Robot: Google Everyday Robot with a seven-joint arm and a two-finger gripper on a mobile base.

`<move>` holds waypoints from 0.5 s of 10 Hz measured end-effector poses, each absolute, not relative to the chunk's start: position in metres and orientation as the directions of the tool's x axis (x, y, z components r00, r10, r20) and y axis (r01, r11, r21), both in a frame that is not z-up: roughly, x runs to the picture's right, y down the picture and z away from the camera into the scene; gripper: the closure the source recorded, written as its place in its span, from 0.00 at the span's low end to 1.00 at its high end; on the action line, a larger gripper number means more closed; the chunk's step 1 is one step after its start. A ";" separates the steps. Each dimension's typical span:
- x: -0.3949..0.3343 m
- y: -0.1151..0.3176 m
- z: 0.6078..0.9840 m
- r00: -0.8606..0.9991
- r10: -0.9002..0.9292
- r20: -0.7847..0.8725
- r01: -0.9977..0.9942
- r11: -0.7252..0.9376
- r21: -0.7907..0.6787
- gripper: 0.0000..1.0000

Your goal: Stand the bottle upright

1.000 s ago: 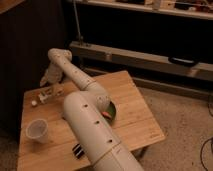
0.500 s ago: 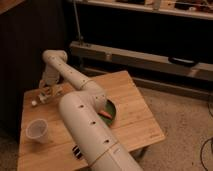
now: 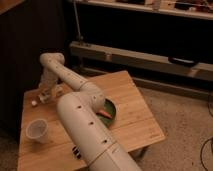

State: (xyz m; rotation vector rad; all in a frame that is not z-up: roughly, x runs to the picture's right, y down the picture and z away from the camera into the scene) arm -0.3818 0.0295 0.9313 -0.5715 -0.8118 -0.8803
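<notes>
The bottle [image 3: 39, 100] is a small whitish shape with a white cap, and it seems to lie on its side at the far left of the wooden table [image 3: 130, 95]. My gripper [image 3: 46, 93] hangs from the white arm, pointing down right over the bottle and partly hiding it. I cannot tell whether it touches the bottle.
A translucent plastic cup [image 3: 37, 130] stands upright near the table's front left. A green plate [image 3: 111, 108] with an orange item lies mid-table, partly behind my arm [image 3: 85, 125]. A dark wall stands behind the table, with a shelf at the right.
My arm has barely moved and the gripper is still over the bottle at the table's far left. The cup and the plate have not moved.
</notes>
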 end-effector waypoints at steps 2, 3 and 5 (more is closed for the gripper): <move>-0.384 0.033 0.934 0.378 -0.447 0.811 0.852 0.511 -0.116 0.35; -0.385 0.034 0.935 0.378 -0.450 0.809 0.855 0.505 -0.119 0.35; -0.387 0.035 0.939 0.382 -0.454 0.805 0.858 0.498 -0.126 0.35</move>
